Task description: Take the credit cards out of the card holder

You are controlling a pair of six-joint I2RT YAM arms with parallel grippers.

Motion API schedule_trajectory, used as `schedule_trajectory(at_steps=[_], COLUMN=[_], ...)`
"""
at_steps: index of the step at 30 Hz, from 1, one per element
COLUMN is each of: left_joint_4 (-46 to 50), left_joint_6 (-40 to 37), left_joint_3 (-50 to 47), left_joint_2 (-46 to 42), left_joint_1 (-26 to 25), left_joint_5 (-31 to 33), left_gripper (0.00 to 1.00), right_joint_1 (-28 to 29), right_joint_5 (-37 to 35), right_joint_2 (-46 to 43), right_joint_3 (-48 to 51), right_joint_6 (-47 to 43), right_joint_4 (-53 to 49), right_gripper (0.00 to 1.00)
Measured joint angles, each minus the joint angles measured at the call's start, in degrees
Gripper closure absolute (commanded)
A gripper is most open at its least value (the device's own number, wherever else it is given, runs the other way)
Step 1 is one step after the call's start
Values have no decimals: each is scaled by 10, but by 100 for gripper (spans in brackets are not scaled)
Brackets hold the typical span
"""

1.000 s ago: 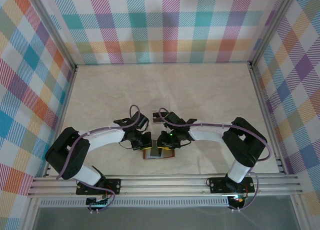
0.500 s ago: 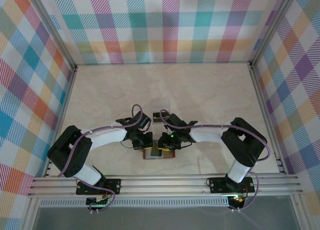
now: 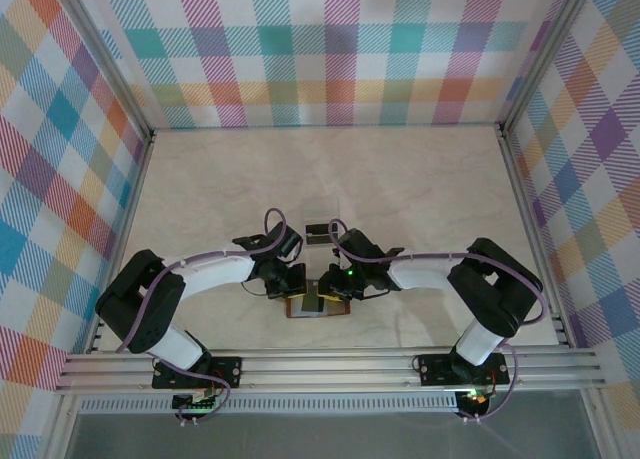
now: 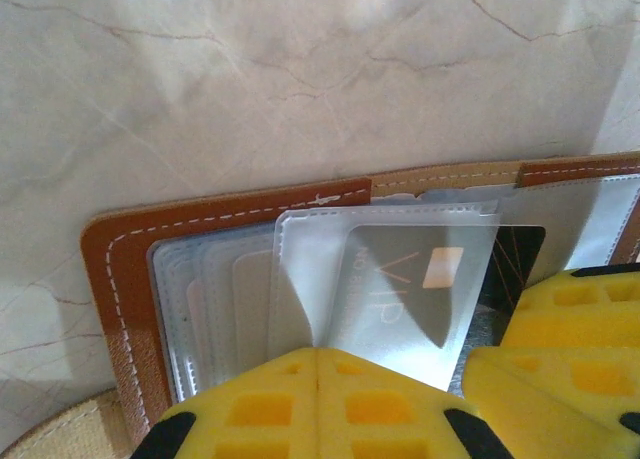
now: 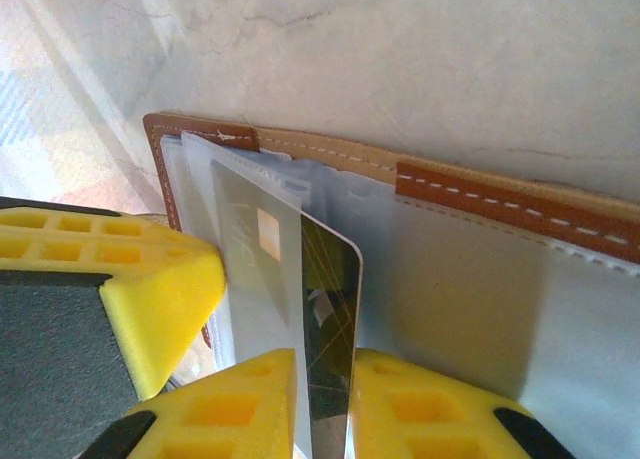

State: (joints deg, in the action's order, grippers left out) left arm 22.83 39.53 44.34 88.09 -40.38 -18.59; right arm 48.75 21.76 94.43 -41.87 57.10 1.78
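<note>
At the lower edge of the right wrist view, the right tool (image 5: 325, 379) is part open around the dark card (image 5: 330, 279), with one yellow pad on each side as far as I can see. This card is standing on its edge. Its long axis is running from the tool up the frame into the card holder (image 5: 470, 189), but I am judging that the coming pull must go sideways out of the sleeve, toward the right of the frame.

Just beside it on the left, the left tool (image 4: 318, 369) is clenched on the clear sleeve (image 4: 330, 269), and the pale part of the same card (image 4: 400, 279) is sitting inside this sleeve. The two tools are nearly touching, which is leaving little room. The sleeve is also still around part of the dark card and may be dragging along with it.

Beyond the tools, the card holder is lying open and flat on the worktop (image 4: 300, 79), near the bottom centre of the top view. Farther up, well apart, a small dark rectangle (image 3: 318, 233) is lying alone; I cannot tell what it is.
</note>
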Motion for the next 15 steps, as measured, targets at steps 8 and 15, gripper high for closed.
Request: schedule_trajectory(at_steps=[8,15], left_joint_4=[2,4], left_joint_6=[0,-2], left_joint_3=[3,4], left_joint_2=[3,3], left_joint_1=[0,0], left_joint_5=[0,0], left_gripper=[94,94], right_joint_1=[-4,-4], right_joint_5=[5,5], right_joint_2=[0,-1], right_joint_3=[14,15], right_joint_6=[12,12], right_joint_4=[27,27], right_gripper=[83,87])
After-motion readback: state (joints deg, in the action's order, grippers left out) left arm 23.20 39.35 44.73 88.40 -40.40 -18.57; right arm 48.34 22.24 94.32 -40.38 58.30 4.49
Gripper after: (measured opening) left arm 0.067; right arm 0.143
